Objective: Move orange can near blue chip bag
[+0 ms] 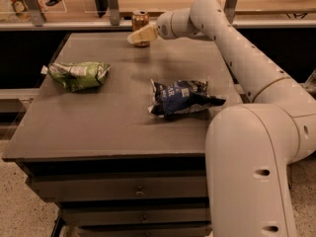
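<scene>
The orange can (140, 19) stands upright at the far edge of the table (113, 127). The claw (137, 37) overlaps its base, reaching in from the right; it is open and not gripping. The blue chip bag (180, 97) lies well nearer and slightly to the right.

Nothing legible to report at this moment. The dark navy-blue foil chip bag (180, 97), crumpled right of the table's middle, shows white and light-blue print with a few large white letters on its top face, but the creases break them up and no word or brand can be read. At the far edge, the small orange-copper metal can (140, 19) carries a dark mark on its side that is unreadable, and the cream-coloured gripper (139, 35) sits right in front of its lower part. On the left, the green-and-white snack bag (78, 75) has print too, none of it readable.
</scene>
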`<state>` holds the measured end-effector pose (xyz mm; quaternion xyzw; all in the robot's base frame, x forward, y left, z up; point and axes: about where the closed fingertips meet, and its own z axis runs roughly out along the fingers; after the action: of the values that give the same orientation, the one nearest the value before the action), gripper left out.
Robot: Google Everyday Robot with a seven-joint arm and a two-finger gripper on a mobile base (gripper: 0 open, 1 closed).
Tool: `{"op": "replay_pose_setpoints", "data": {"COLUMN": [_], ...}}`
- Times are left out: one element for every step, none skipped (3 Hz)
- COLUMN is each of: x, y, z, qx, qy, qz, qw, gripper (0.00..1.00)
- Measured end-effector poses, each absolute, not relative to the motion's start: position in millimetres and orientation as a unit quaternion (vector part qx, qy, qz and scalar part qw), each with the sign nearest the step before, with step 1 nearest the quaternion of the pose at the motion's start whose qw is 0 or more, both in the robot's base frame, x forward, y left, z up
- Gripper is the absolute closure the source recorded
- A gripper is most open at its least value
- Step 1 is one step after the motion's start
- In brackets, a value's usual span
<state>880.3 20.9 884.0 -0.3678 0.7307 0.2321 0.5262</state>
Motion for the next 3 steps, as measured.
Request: {"op": "replay_pose_setpoints", "data": {"x": [881, 887, 899], "y": [31, 37, 41], "z": [885, 887, 884], "qx": [-0.355, -0.337, -0.331], "qy": [0.727, 0.726, 0.726], "qz": [0.226, 0.220, 0.219], "qw": [0.544, 0.557, 0.561], "gripper": [0.00, 0.00, 0.00]}}
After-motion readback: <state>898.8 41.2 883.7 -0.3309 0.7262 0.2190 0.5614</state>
